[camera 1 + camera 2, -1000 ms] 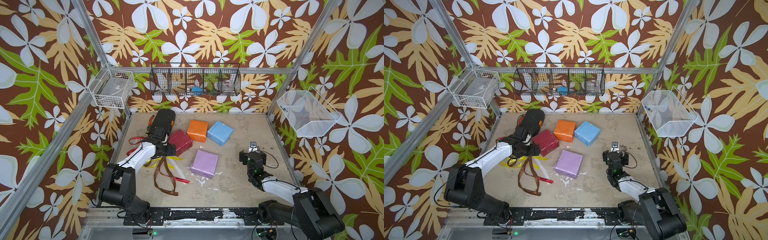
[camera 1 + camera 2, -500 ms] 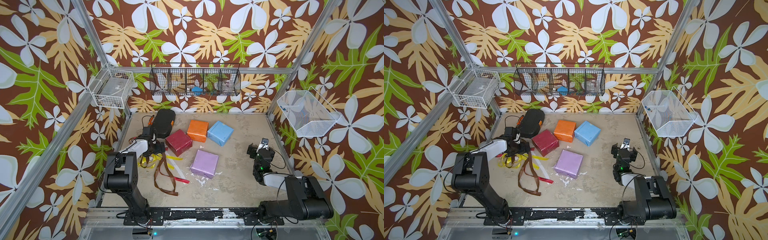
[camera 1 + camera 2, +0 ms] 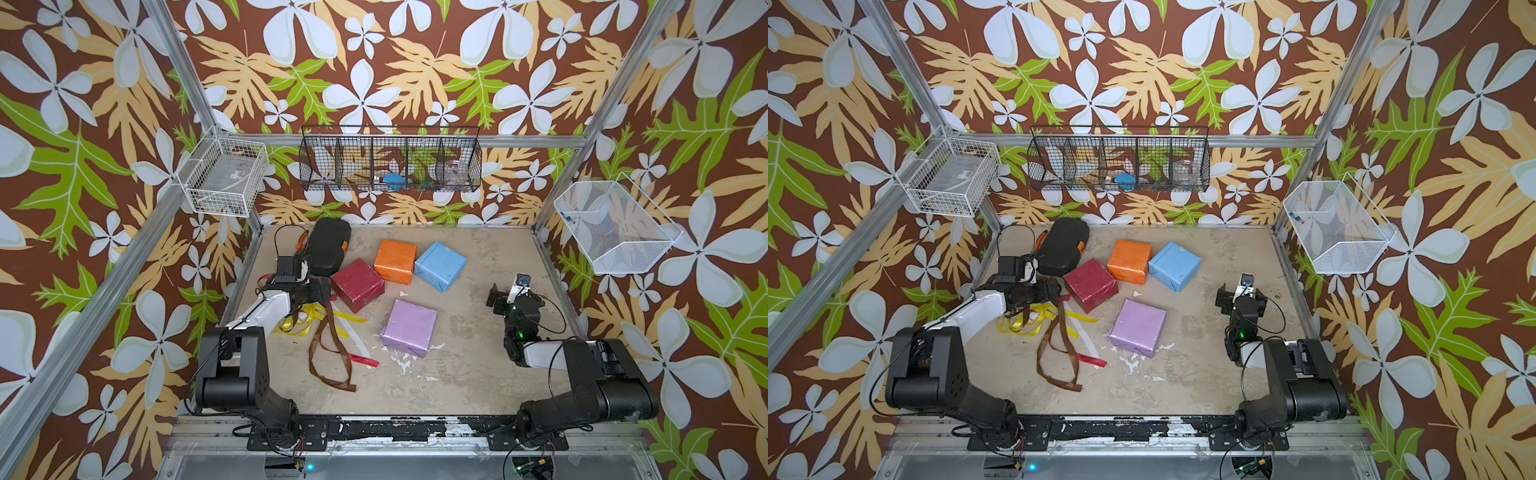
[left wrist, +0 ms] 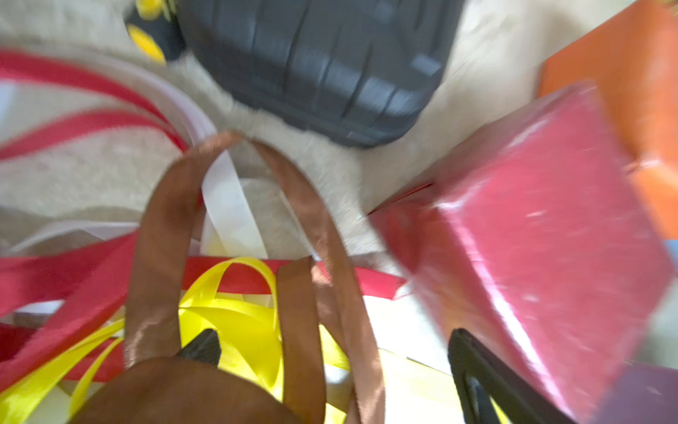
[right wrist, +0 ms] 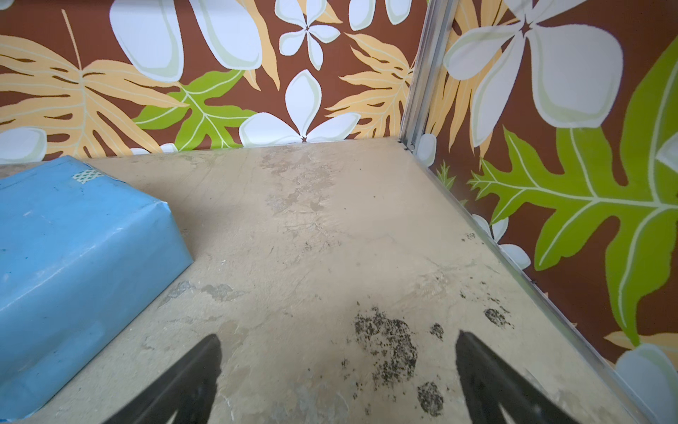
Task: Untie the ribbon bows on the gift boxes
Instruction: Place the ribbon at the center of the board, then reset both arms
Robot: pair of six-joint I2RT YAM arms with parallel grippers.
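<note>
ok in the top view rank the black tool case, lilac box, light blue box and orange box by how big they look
1. black tool case, longest outline
2. lilac box and light blue box, too alike to rank; the lilac one also lies nearer the camera
3. orange box, smallest

loose ribbons [image 3: 328,332] lie left of boxes [image 3: 409,328]

Brown wallpaper [image 3: 374,62] with white flowers and green and tan leaves lines every wall. Aluminium posts [image 3: 183,70] frame the corners. The beige worktop [image 3: 457,365] is scuffed, paint flaking. Wire baskets hang at nine [image 3: 224,178], twelve [image 3: 390,160] and three o'clock [image 3: 615,226].
</note>
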